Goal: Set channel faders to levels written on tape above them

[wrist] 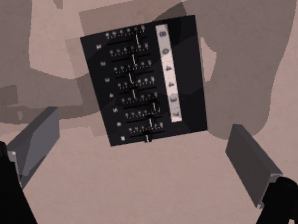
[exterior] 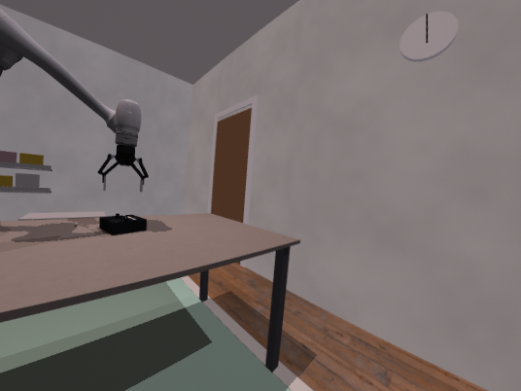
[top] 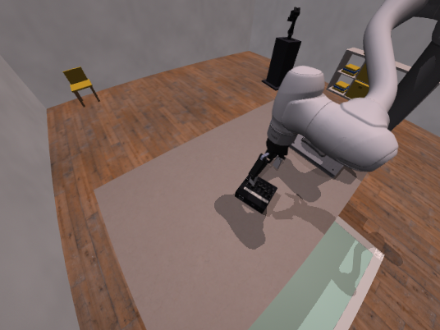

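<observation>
The black lighting desk (top: 256, 194) stands on its feet on the table; it also shows in the exterior view (exterior: 122, 224). In the wrist view the desk (wrist: 145, 82) lies below me, turned so its white tape strip (wrist: 166, 72) runs down its right side. Several faders (wrist: 136, 83) lie in rows to the left of the tape; the written levels are readable. My gripper (exterior: 122, 186) hangs wide open and empty well above the desk, its fingers spread to either side of it, touching nothing.
A grey mounting plate (top: 322, 158) sits on the table behind the desk, under my arm. The table's near corner (exterior: 292, 241) and edge show in the exterior view. A green mat (top: 324, 283) lies on the floor beside the table.
</observation>
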Tool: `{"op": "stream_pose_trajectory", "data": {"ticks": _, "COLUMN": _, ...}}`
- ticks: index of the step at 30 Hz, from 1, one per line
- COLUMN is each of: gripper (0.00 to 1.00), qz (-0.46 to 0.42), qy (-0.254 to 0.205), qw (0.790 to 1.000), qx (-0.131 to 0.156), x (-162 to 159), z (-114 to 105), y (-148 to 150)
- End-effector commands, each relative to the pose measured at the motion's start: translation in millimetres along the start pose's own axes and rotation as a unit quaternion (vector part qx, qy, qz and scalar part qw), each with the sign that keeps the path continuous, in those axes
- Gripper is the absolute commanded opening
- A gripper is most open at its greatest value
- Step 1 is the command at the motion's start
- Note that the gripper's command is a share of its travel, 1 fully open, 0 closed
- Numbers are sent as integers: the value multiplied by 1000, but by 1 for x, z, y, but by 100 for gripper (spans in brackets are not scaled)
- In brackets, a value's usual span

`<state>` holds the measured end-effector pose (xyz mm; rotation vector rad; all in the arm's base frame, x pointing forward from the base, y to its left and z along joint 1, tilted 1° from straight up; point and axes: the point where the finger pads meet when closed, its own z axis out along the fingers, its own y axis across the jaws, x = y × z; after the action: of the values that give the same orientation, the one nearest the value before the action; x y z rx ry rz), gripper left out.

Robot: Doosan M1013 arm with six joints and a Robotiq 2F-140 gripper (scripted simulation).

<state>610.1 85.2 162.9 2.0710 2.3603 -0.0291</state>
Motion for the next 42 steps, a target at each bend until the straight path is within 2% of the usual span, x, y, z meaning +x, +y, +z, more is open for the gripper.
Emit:
{"op": "stream_pose_trajectory", "data": {"ticks": 1, "gripper": 100, "qz": 27, "qy": 0, "qw": 1000, "qx": -1, "x": -1, "z": 2, "y": -3}}
{"op": "stream_pose_trajectory", "data": {"ticks": 4, "gripper": 100, "qz": 130, "qy": 2, "qw": 992, "qx": -3, "x": -6, "z": 10, "y": -16}}
{"op": "stream_pose_trajectory", "data": {"ticks": 8, "gripper": 100, "qz": 256, "qy": 8, "qw": 967, "qx": -3, "x": -14, "z": 25, "y": -41}}
{"op": "stream_pose_trajectory", "data": {"ticks": 11, "gripper": 100, "qz": 338, "qy": 13, "qw": 941, "qx": -2, "x": -20, "z": 37, "y": -61}}
{"op": "stream_pose_trajectory", "data": {"ticks": 15, "gripper": 100, "qz": 444, "qy": 20, "qw": 896, "qx": 0, "x": -25, "z": 49, "y": -81}}
{"op": "stream_pose_trajectory", "data": {"ticks": 17, "gripper": 100, "qz": 444, "qy": 20, "qw": 896, "qx": 0, "x": -25, "z": 49, "y": -81}}
{"op": "stream_pose_trajectory", "data": {"ticks": 18, "gripper": 100, "qz": 516, "qy": 22, "qw": 856, "qx": 0, "x": -26, "z": 50, "y": -84}}
{"op": "stream_pose_trajectory", "data": {"ticks": 24, "gripper": 100, "qz": 639, "qy": 18, "qw": 769, "qx": -5, "x": -27, "z": 52, "y": -87}}
{"op": "stream_pose_trajectory", "data": {"ticks": 42, "gripper": 100, "qz": 639, "qy": 18, "qw": 769, "qx": -5, "x": -27, "z": 52, "y": -87}}
